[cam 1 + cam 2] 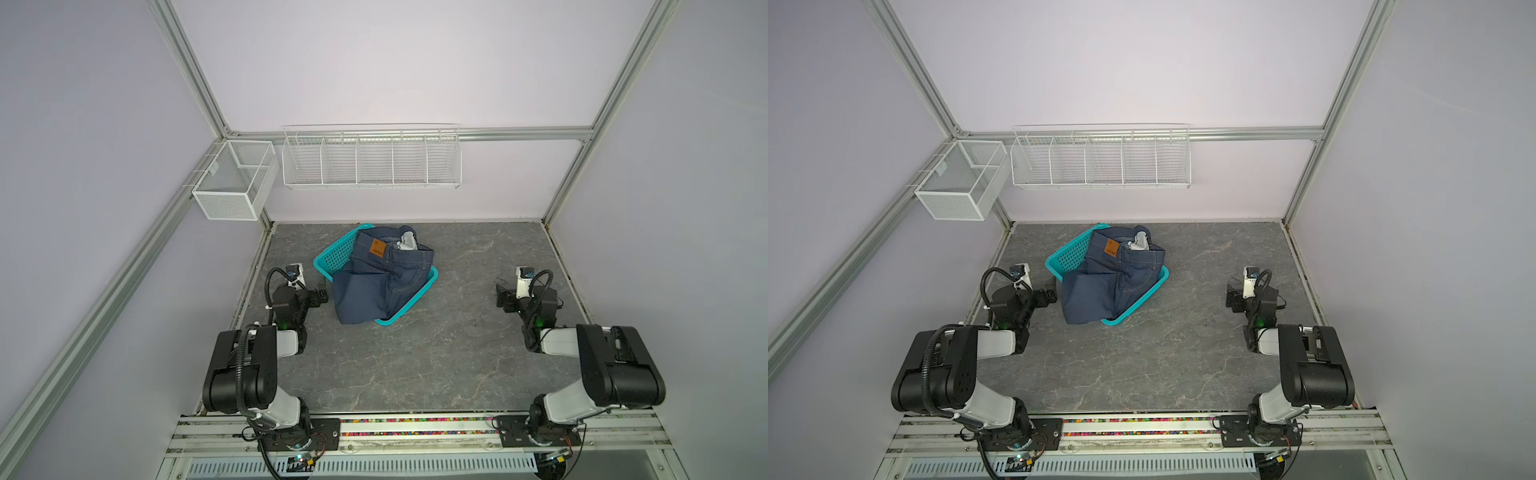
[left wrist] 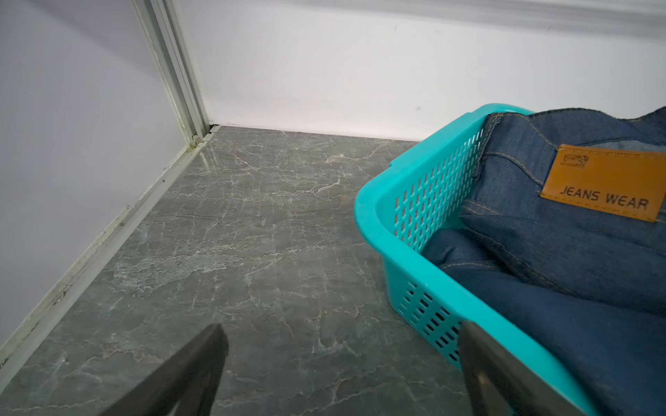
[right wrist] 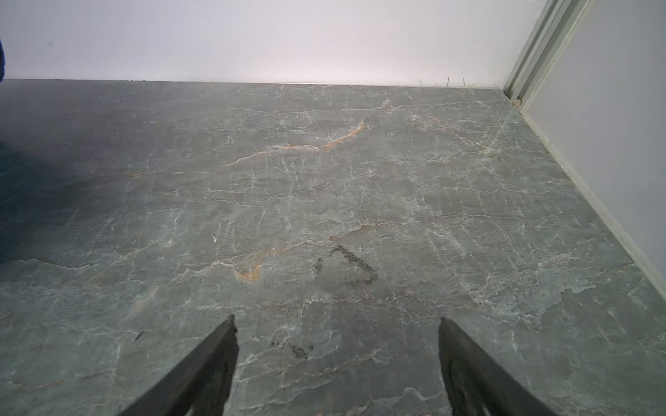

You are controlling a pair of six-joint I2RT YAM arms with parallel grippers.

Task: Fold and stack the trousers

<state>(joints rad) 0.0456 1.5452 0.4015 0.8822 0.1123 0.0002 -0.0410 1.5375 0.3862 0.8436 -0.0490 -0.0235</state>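
The dark navy denim trousers (image 1: 386, 278) slumped in the teal plastic basket (image 1: 338, 254) at mid-frame. The left gripper (image 2: 342, 335) and right gripper (image 3: 337, 324) stood spread, empty (best, I judged, to pinch the waistband (image 2: 519, 158) and lift clear).

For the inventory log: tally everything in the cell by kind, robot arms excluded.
Dark navy denim jeans: 1
Teal perforated plastic basket: 1
White mesh wall bin: 1
White wire divided wall rack: 1
Total: 4

walls (image 1: 374, 62): pale lilac | floor (image 1: 415, 361): grey veined marble | fixtures: white wire rack (image 1: 371, 166), mesh bin (image 1: 232, 185)
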